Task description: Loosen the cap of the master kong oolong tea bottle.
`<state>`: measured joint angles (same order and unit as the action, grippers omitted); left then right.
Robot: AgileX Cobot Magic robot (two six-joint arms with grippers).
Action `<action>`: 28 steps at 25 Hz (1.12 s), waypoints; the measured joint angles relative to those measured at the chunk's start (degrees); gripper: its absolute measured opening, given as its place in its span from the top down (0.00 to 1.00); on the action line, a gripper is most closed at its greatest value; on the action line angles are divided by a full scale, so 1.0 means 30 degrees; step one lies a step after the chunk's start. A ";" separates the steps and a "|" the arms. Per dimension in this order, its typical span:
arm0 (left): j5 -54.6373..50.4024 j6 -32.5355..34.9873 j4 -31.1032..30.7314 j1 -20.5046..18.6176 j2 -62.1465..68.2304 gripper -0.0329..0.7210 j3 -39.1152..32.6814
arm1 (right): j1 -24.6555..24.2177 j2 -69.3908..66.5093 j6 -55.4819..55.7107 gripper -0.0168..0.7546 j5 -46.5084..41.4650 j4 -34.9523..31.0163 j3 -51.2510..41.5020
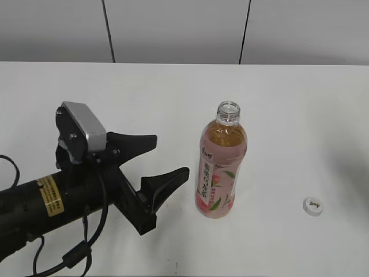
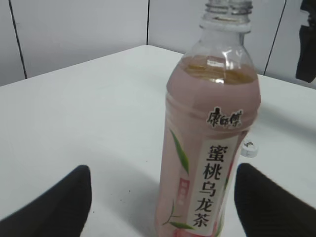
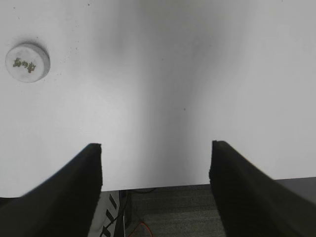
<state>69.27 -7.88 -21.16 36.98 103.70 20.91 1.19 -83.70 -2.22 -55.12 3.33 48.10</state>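
Note:
The master kong oolong tea bottle (image 1: 221, 167) stands upright on the white table with its neck open and no cap on it. It fills the left wrist view (image 2: 210, 148). The white cap (image 1: 313, 206) lies flat on the table to the bottle's right, logo up; it also shows in the right wrist view (image 3: 27, 62) and, small, behind the bottle in the left wrist view (image 2: 248, 148). My left gripper (image 1: 172, 156) is open and empty, a short way left of the bottle (image 2: 163, 197). My right gripper (image 3: 155, 148) is open and empty over the table's edge, out of the exterior view.
The white table (image 1: 144, 98) runs back to a grey panelled wall (image 1: 173, 29). In the right wrist view the table's edge (image 3: 158, 185) shows, with dark floor and cables below. A dark object (image 2: 307, 44) hangs at the left wrist view's right edge.

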 joint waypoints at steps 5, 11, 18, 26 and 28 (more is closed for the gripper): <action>0.0000 0.0000 -0.0020 0.0000 -0.0026 0.25 0.0000 | -0.0156 0.2250 0.0742 0.31 -0.0566 0.0286 -0.1533; 0.0007 -0.0083 -0.0058 0.0000 -0.0624 0.25 0.0000 | -0.1153 0.4434 0.0742 0.31 -0.0855 0.0593 -0.3552; 0.0011 -0.0159 0.0000 0.0000 -0.1530 0.25 0.0000 | -0.1207 0.9419 0.0742 0.31 -0.1963 0.0171 -0.3735; 0.0012 -0.0159 0.0229 0.0000 -0.1626 0.25 0.0000 | -0.1207 1.5768 0.0742 0.31 -0.2954 -0.0157 -0.5838; 0.0012 -0.0329 0.0417 0.0000 -0.1626 0.25 0.0000 | -0.1207 1.7101 0.0641 0.31 -0.2971 -0.0180 -0.6015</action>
<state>69.31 -8.86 -19.91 36.98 98.82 20.91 -2.44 -32.40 -0.30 -64.04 2.79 30.05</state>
